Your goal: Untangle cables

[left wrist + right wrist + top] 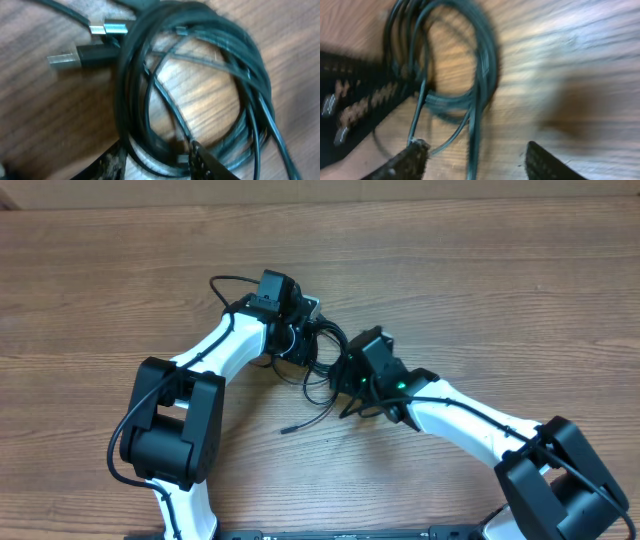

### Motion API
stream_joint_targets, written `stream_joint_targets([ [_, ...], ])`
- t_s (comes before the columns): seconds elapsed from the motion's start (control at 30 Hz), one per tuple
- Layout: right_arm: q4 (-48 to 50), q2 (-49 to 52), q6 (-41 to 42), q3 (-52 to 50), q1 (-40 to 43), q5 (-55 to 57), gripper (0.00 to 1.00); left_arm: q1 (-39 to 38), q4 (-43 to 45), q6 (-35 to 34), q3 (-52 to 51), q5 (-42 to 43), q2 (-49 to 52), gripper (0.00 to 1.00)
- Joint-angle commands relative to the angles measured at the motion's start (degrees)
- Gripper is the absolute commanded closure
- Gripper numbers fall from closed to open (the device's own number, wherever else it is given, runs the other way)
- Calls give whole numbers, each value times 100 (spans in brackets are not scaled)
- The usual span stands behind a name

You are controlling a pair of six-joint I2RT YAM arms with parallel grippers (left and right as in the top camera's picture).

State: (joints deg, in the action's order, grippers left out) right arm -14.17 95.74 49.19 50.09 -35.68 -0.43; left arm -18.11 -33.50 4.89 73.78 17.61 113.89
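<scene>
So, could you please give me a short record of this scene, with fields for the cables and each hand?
surface: wooden table
cables: black, bunched in a loose coil between the two hands
USB plugs: two, silvery-tipped, beside the coil
cord end: lies on the table, trailing out from the bundle
left hand: open, coil strands between its fingers
right hand: open, one strand running between its fingers
status: still tangled

Coiled cables [131, 100] on wood table [40, 125]; silvery plugs [64, 59] upper left.
</scene>
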Motion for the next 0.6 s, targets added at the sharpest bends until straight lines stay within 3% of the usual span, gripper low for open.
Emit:
stream_joint_targets([
  [0.0, 42, 57, 33, -37, 321, 166, 41, 109, -315, 605, 444, -46, 39, 62],
  [0.2, 111, 57, 31, -37, 708, -31, 41, 138, -459, 50, 706, -61, 39, 56],
  [0.33, 103, 107, 11, -37, 739, -387, 41, 63, -50, -389, 632, -63, 46, 56],
  [0.57, 247, 238, 9, -37, 645, -439, 41, -103, 804, -516, 166, -334, 223, 56],
])
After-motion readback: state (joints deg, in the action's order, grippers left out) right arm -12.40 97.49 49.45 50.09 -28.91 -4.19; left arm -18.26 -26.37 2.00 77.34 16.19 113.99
